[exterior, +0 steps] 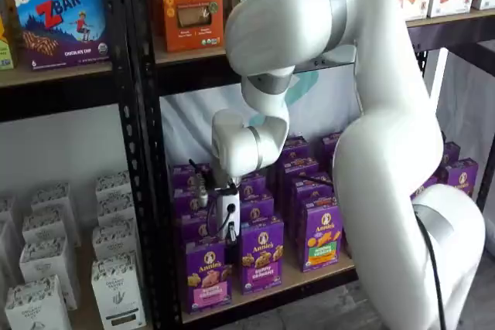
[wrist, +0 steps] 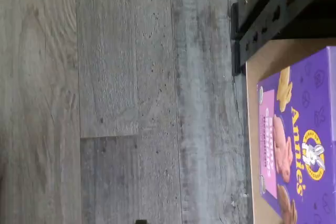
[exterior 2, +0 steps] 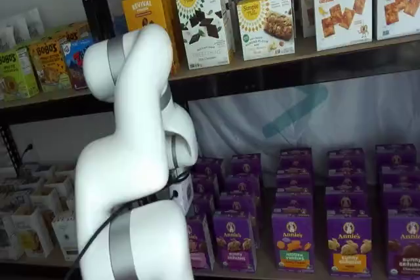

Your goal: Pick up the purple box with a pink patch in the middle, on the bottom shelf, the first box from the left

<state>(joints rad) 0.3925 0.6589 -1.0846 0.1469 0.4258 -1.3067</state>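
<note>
The purple box (exterior: 206,276) stands upright at the left end of the front row on the bottom shelf (exterior: 309,279), its pink panel low on its front. It fills one edge of the wrist view (wrist: 299,145), turned on its side on the light board (wrist: 262,64). In a shelf view the gripper (exterior: 229,236) hangs from the white arm just above and in front of that box's top. Its white body and a cable show, but no gap between the fingers can be made out. In a shelf view the arm hides most of the box (exterior 2: 197,246).
A purple carton with a purple-yellow panel (exterior: 261,256) and one with a green panel (exterior: 323,236) stand beside the box, with more rows behind. A black rack post (exterior: 138,191) is close on its left. White cartons (exterior: 116,287) fill the neighbouring rack. Grey floor (wrist: 126,98) lies below.
</note>
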